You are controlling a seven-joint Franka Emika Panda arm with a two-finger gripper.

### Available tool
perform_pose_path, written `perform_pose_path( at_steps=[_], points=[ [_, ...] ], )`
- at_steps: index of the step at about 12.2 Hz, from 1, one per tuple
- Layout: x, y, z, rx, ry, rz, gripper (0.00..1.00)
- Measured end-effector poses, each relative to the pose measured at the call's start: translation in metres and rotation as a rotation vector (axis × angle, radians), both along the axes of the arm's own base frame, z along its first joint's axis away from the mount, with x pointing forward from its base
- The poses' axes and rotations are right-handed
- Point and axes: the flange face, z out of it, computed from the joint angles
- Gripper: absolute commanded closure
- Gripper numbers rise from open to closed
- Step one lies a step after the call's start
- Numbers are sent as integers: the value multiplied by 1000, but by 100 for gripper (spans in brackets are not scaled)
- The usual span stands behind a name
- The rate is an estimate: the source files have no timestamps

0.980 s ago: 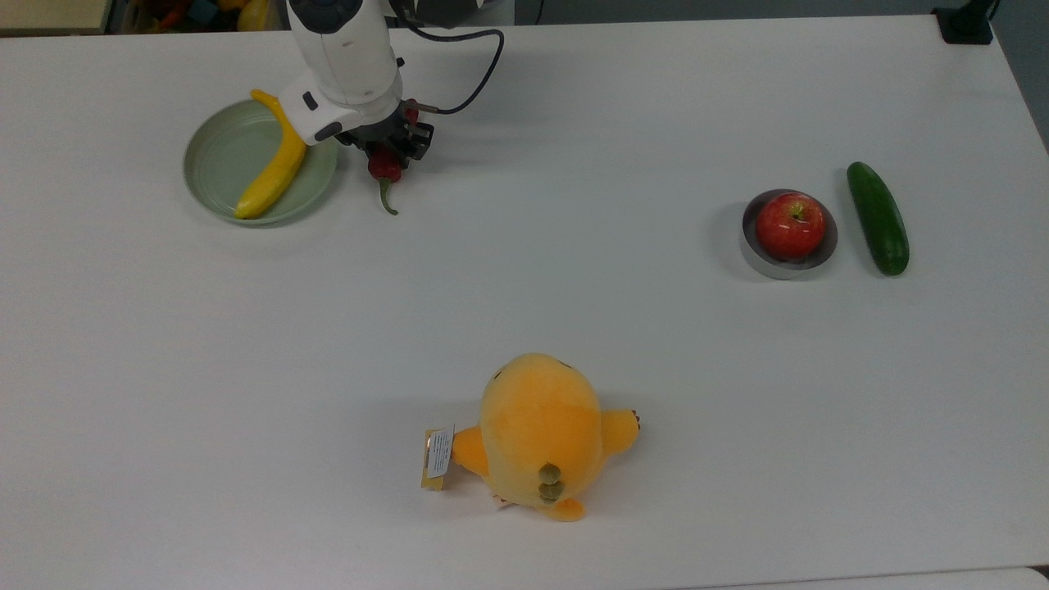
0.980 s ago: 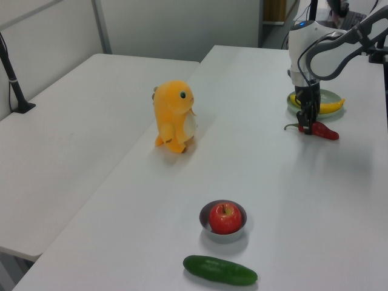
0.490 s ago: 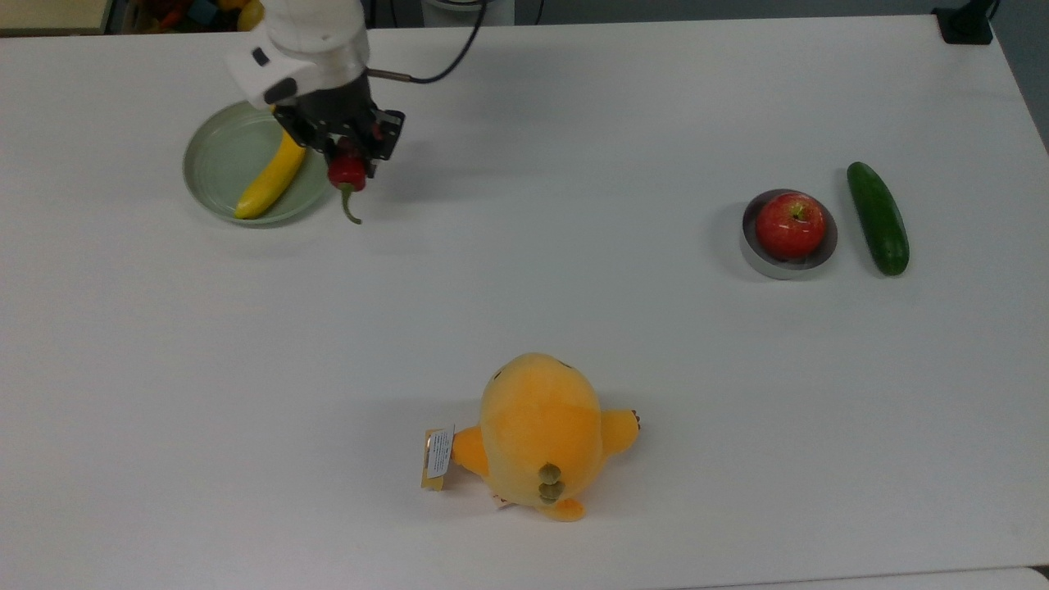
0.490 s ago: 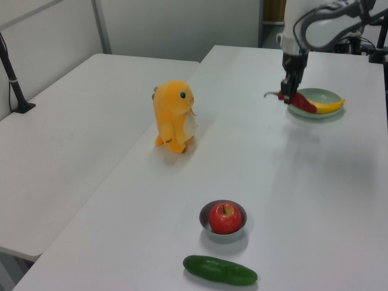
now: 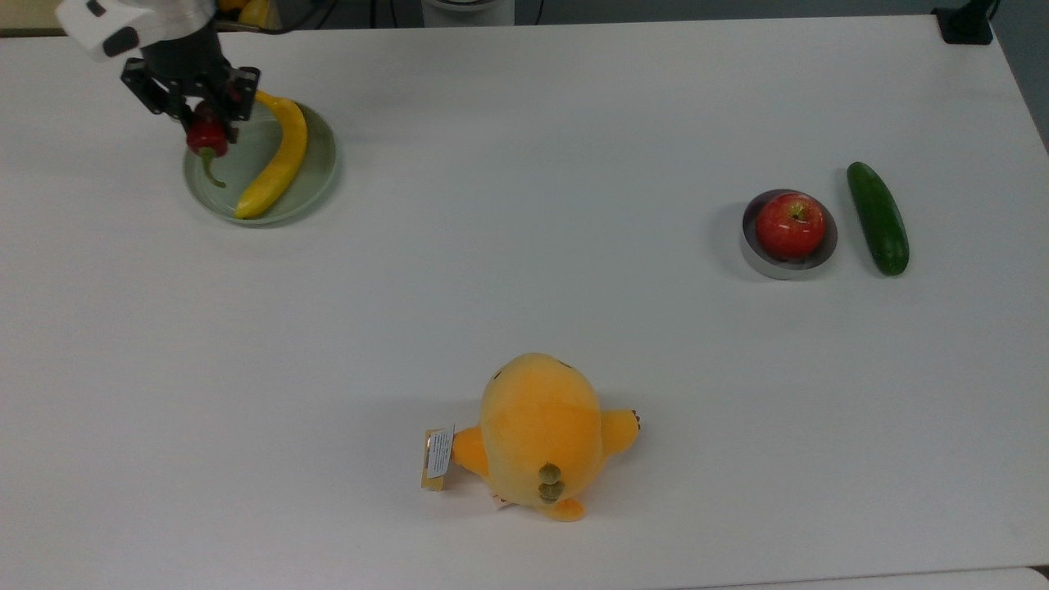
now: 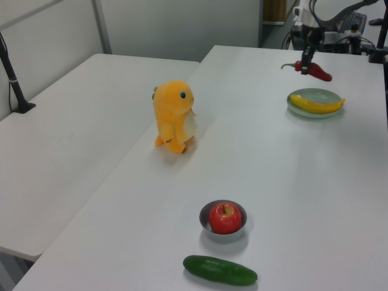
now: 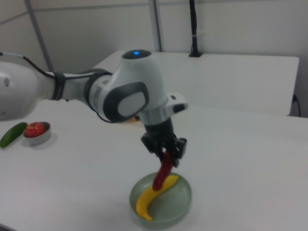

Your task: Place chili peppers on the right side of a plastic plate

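Observation:
The dark red chili pepper (image 5: 204, 138) hangs in the air with my gripper (image 5: 205, 123) shut on its upper part, its green stem curling downward. In the top view it is over the left rim of the pale green plastic plate (image 5: 320, 168). A yellow banana (image 5: 277, 160) lies in the plate. In the left view the gripper (image 6: 309, 60) holds the chili (image 6: 317, 72) well above and beyond the plate (image 6: 318, 94). The right view shows the chili (image 7: 163, 171) dangling from the gripper (image 7: 165, 151) above the plate (image 7: 178, 202) and banana (image 7: 153, 198).
An orange plush toy (image 5: 541, 434) stands near the front middle of the white table. At the top view's right, a red apple (image 5: 789, 224) sits in a small grey metal bowl (image 5: 750, 246) beside a green cucumber (image 5: 877, 217). A second table (image 6: 79, 115) adjoins in the left view.
The gripper lifted the chili off the table at the plate's right in the top view and carried it leftward, across the banana, to the plate's left rim, rising as it went.

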Motion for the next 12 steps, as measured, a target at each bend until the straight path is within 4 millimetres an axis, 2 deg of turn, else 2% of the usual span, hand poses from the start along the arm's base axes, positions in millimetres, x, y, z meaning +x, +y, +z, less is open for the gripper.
perform_pose_path(
  at_steps=[2, 3, 5, 7, 8, 9, 10, 12],
  points=[
    [-8, -33, -13, -19, 10, 7, 82],
    [-7, -48, -29, -33, 11, -6, 82],
    [-3, -62, -59, -52, 22, -20, 82],
    [-2, -78, -74, -73, 12, -38, 82],
    [-4, -86, -75, -80, 6, -50, 71],
    [-6, -92, -75, -83, 3, -54, 40],
    [-7, -95, -76, -84, 4, -54, 0],
    [-5, -94, -84, -86, 11, -51, 0]
  ],
)
